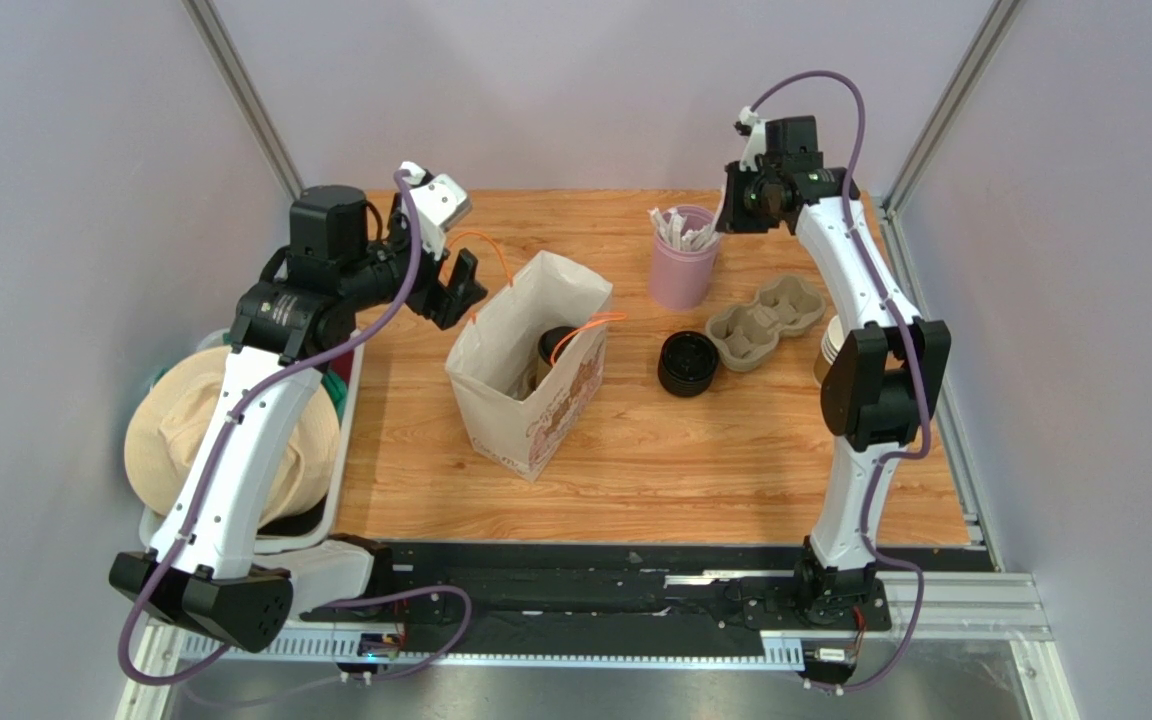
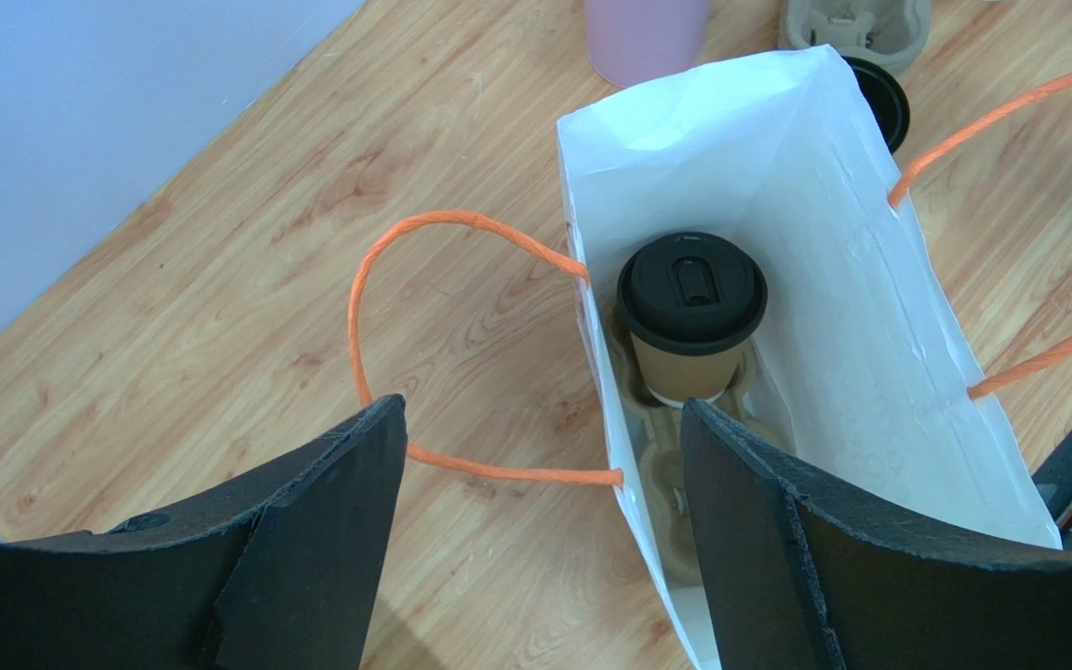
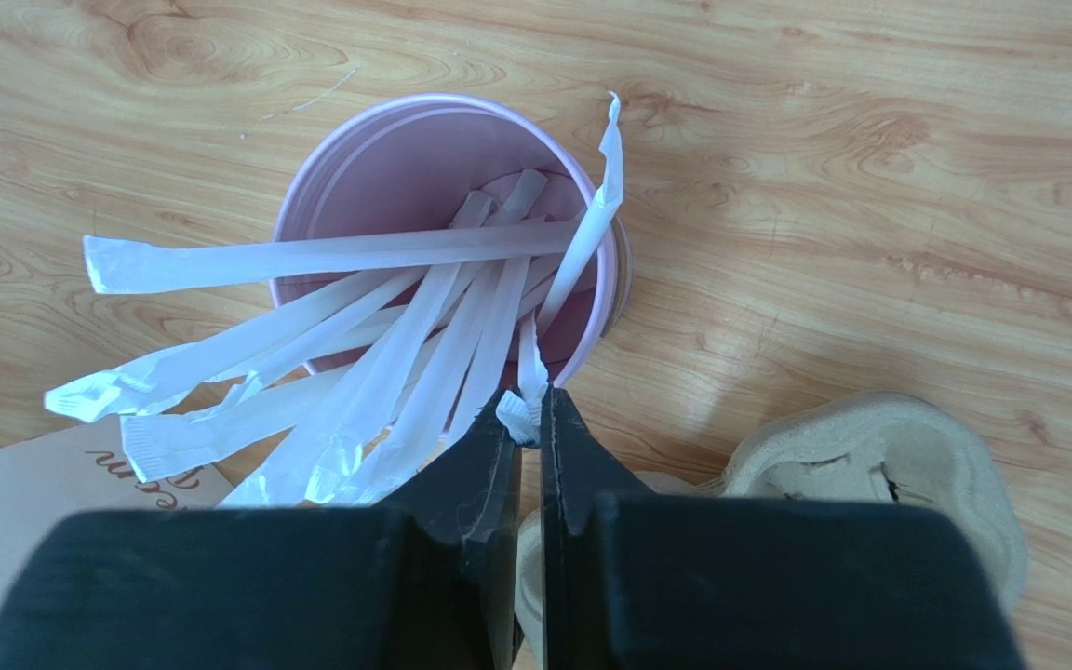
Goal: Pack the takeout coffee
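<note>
While the left gripper (image 2: 542, 419) hangs over the left side of the paper bag (image 2: 891, 349), its jaws stand wide apart and hold nothing. One orange handle (image 2: 360, 279) loops out onto the wooden table (image 1: 687, 465) below the gap between them; whether anything touches cannot be told.

At the far right, the right gripper (image 3: 531, 419) has its jaws almost together, pinching the near end of one white stick (image 3: 577, 265). That paper-wrapped stick leans out of the pink cup (image 3: 402, 154) among other white sticks (image 3: 360, 258).

The takeout coffee (image 2: 691, 314) stands upright inside the bag, black lid on, seated in a pulp carrier (image 2: 654, 461) at the bag's bottom. The bag stands open left of the table's middle.

Right of the bag sit a black lid (image 1: 687, 363) and a second pulp carrier (image 1: 763, 318).

Pinkish print covers the bag's near face, too small to read. Cursive lettering shows at the lower left of the right wrist view, cut off and unreadable.
</note>
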Motion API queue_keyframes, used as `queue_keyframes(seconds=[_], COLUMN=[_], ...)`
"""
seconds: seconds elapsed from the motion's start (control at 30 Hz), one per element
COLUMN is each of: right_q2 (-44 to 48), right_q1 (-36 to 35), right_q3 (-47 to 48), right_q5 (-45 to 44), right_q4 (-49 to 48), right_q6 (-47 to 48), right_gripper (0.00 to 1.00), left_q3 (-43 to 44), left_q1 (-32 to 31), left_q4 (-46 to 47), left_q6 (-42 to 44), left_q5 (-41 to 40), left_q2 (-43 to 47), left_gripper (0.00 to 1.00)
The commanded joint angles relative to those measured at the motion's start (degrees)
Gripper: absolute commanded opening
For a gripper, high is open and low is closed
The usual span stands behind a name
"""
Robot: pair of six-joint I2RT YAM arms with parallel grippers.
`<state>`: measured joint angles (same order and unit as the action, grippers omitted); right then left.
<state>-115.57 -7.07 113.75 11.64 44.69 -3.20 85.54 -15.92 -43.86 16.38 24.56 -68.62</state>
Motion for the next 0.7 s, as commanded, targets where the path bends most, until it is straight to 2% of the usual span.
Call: queue_keyframes(seconds=[0.0, 0.33, 0.67], right_q2=[4.82, 9.57, 20.54], right_q1=[-0.4, -1.72, -6.28], right_q3=[4.19, 7.62, 8.5], right_q5=[-2.14, -5.49, -8.03], right_q4=[-1.01, 1.28, 3.56], right_q6=[2.58, 6.54, 10.14], right_gripper=[0.07, 0.07, 0.08], left_q3=[-0.28, -0.55, -0.28], left_q1=[0.28, 0.28, 0.28], left_q4=[1.93, 2.11, 2.2], left_q6=[-0.3, -0.3, -0.65], left_q5=[1.02, 1.02, -0.21], left_q2=[0.77, 1.12, 1.47], left_gripper=[0.8, 0.8, 0.81])
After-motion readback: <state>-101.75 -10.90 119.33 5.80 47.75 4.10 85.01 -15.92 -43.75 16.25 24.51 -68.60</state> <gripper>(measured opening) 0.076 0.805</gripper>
